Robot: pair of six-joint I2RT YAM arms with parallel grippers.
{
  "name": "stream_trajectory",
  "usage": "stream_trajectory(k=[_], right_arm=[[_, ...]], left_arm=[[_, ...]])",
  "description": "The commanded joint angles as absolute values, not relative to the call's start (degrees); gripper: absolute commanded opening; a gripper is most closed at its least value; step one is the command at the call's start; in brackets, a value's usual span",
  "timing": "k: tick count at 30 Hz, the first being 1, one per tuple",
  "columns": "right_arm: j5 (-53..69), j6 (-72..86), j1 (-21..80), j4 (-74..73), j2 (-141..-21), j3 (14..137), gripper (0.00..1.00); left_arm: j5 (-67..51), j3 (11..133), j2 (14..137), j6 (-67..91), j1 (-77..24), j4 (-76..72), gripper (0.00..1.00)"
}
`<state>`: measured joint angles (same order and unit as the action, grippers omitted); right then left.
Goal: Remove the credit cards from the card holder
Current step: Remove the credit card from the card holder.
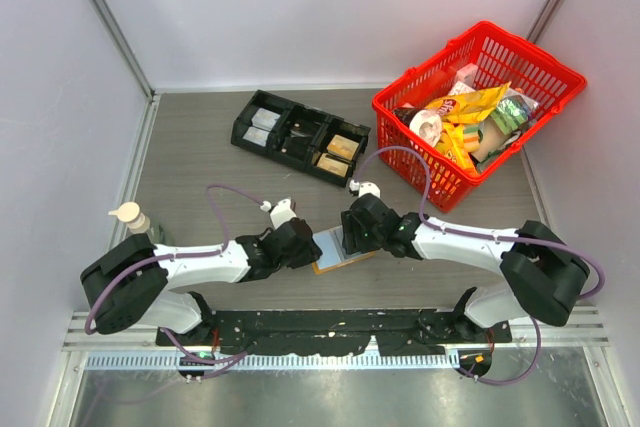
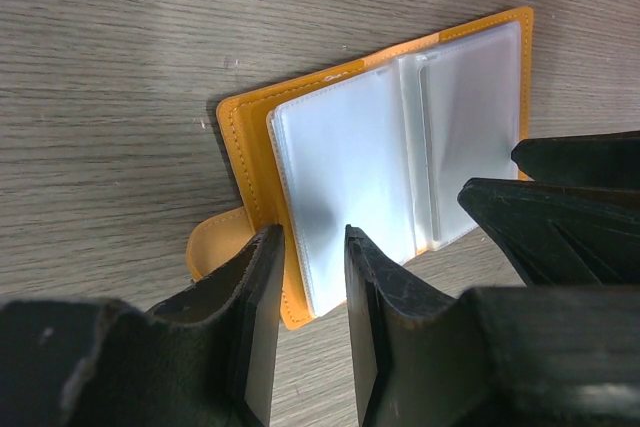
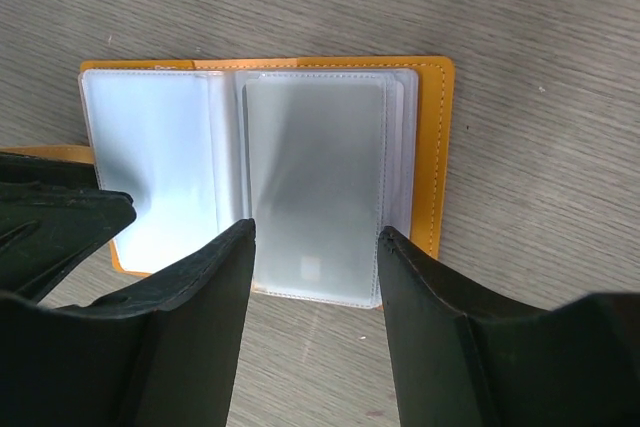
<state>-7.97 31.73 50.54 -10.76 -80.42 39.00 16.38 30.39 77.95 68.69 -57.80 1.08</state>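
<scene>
Grey wood-grain desk (image 1: 200, 162), white walls on three sides.

- Left tool (image 2: 310, 237): the two black fingers stand a narrow gap apart, lower centre of the left wrist view. They point down at the near edge of the card holder (image 2: 350, 167), whose clear sleeve edge shows in the gap. Cannot tell whether the tips press on it.
- Right tool (image 3: 315, 235): fingers spread wide, one over each lower corner of the right-hand sleeve. Cannot tell whether they touch it; nothing is lifted.
- Card holder: lies open and flat on the desk at lower centre of the top view, between the two tools. It has an orange stitched cover and clear plastic sleeves fanned out on both halves.
- A pale grey card (image 3: 315, 162) sits inside the sleeve framed by the right tool.
- An orange tab (image 2: 215, 242) sticks out from the cover, left of the left tool's fingers.
- Black compartment tray (image 1: 243, 127): upper centre of the top view, well apart from the holder, with small items in its cells.
- Red plastic basket (image 1: 420, 162): upper right, full of snack packets (image 1: 480, 102).
- Small pump bottle (image 1: 130, 215): left edge, near the left arm's elbow.
</scene>
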Motion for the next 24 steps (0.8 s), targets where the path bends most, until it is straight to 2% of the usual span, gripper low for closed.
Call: stream_trajectory(k=[1, 4, 7, 15, 20, 24], right_arm=[[-9.4, 32.2, 51.1, -9.4, -81.2, 39.4, 0.57], [-8.4, 32.2, 51.2, -9.1, -81.3, 39.5, 0.56], [-7.7, 32.1, 51.5, -9.0, -81.2, 39.9, 0.49], [-6.7, 31.8, 51.9, -9.2, -79.8, 41.0, 0.41], [-6.4, 31.8, 52.3, -9.5, -79.7, 41.5, 0.41], [-6.2, 31.7, 52.6, -10.6, -79.2, 42.9, 0.5]], left_arm=[[16.6, 30.6, 79.3, 68.3, -58.4, 4.0, 0.34], [16.5, 30.5, 79.5, 68.2, -58.4, 4.0, 0.34], [16.5, 30.7, 79.5, 68.2, -58.4, 4.0, 0.34], [16.3, 30.8, 79.6, 67.9, -58.6, 3.7, 0.34], [16.3, 30.8, 79.8, 67.9, -58.7, 3.6, 0.34], [16.3, 30.8, 79.7, 67.9, -58.7, 3.6, 0.34]])
